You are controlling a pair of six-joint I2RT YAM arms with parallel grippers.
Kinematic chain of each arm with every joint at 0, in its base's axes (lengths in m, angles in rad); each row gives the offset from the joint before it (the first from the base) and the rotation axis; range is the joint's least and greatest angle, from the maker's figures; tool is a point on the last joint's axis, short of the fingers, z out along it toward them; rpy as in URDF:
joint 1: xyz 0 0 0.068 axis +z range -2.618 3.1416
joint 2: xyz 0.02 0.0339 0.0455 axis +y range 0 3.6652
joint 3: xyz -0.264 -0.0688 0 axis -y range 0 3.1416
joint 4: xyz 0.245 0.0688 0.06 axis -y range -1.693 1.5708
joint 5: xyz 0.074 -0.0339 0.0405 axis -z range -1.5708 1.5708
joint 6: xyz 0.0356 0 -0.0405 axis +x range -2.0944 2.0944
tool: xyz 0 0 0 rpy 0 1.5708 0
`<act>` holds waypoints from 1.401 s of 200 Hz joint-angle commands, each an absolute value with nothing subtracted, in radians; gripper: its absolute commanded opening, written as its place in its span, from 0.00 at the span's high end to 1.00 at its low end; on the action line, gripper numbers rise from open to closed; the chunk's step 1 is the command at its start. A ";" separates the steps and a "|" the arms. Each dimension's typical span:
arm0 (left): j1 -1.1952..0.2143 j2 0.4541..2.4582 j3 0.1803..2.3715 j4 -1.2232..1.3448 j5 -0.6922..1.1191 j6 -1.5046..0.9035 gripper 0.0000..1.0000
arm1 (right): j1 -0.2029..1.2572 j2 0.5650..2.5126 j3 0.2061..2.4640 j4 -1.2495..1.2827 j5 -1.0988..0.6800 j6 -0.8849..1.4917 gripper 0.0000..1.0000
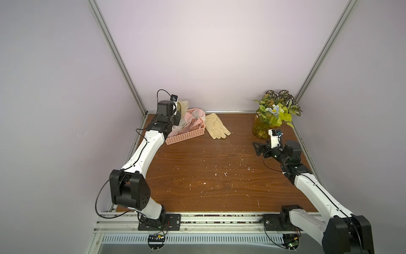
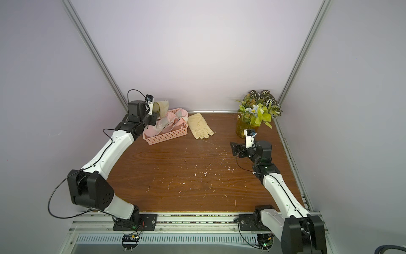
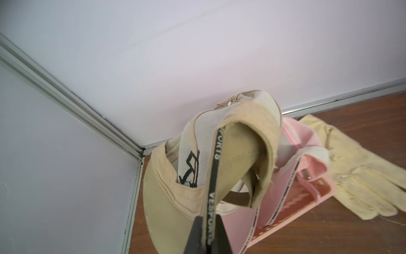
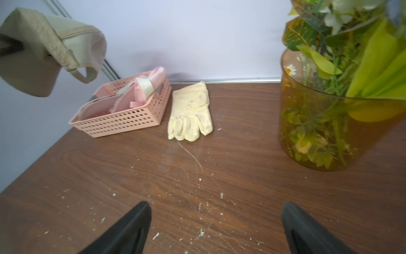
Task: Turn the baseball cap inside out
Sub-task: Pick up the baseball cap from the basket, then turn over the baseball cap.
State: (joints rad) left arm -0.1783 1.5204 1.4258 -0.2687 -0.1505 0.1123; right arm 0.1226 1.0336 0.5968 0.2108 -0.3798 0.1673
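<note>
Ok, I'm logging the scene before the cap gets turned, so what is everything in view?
baseball cap: one, beige, held in the air at the far left corner
basket: one, pink, far left of the table
cloth item: one, pink, in the basket, maybe another cap
glove: one, pale yellow, flat on the table beside the basket
vase: one, amber, far right corner, holding green plants
table: one, brown wood, flecked white
left gripper: one, black, shut on the baseball cap
right gripper: one, black, open, near the vase

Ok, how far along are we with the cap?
Done: the beige cap is up, clear of the pink basket. In hand: the left pincer is shut on its inner band. Left: the right pincer stands open, away from it; the crown seems not yet turned.
</note>
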 commanded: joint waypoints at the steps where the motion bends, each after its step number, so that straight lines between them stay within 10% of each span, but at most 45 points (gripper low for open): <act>1: -0.228 1.473 1.441 -0.334 -0.008 0.034 0.99 | 0.152 1.009 0.654 0.207 -0.538 0.177 0.02; 73: -0.468 1.453 1.382 -0.362 0.402 -0.077 0.99 | 0.366 0.994 0.695 0.246 -0.540 0.032 0.02; 235: -0.649 1.571 1.332 -0.397 0.647 -0.075 1.00 | 0.480 1.035 0.667 0.184 -0.225 -0.090 0.02; 280: -0.650 1.566 1.335 -0.397 0.707 -0.061 1.00 | 0.485 1.080 0.666 0.184 -0.282 -0.078 0.33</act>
